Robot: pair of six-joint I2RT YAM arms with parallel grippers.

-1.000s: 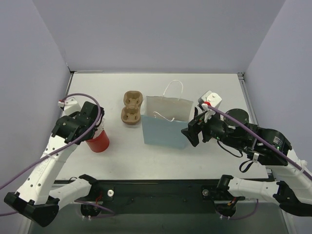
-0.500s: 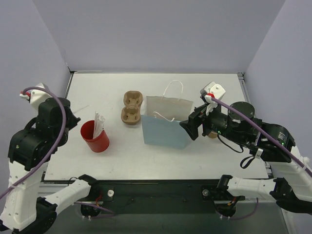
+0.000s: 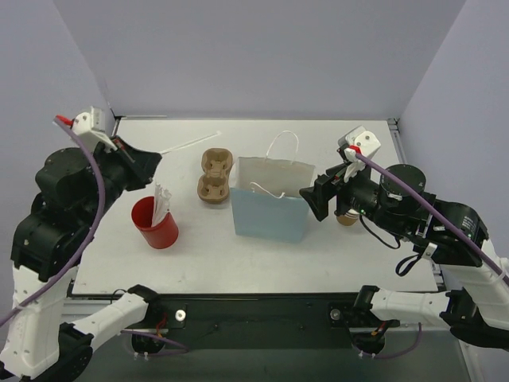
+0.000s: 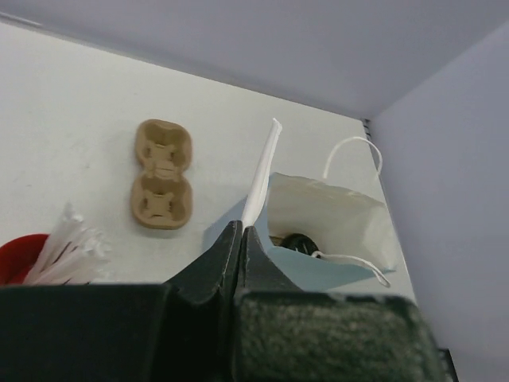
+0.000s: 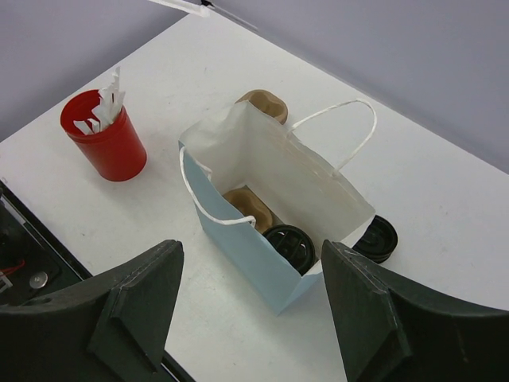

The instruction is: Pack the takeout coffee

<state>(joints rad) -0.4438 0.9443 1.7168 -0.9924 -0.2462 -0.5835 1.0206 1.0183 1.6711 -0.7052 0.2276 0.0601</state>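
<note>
A red cup [image 3: 157,226] holding white wrapped straws [image 3: 162,200] stands left of centre. My left gripper [image 3: 151,159] is raised above and behind it, shut on one wrapped straw [image 3: 191,143] [image 4: 262,167] that points to the right and slightly toward the back. In the left wrist view the gripper [image 4: 241,231] has its jaws pressed together on the straw's end. The light blue bag [image 3: 270,208] stands open; a black-lidded cup [image 5: 290,244] sits inside it next to a tan piece [image 5: 246,205]. Another black-lidded brown cup [image 5: 376,239] [image 3: 346,218] stands just right of the bag. My right gripper [image 3: 316,200] [image 5: 250,244] hangs open above the bag, holding nothing.
A tan two-hole pulp tray [image 3: 214,177] lies behind and left of the bag. The bag's back white handle sticks up; the front one droops. Grey walls close the table at the back and both sides.
My left arm has risen from the red cup and swung up and back, carrying one straw out of it. My right gripper has shifted slightly toward the back.
</note>
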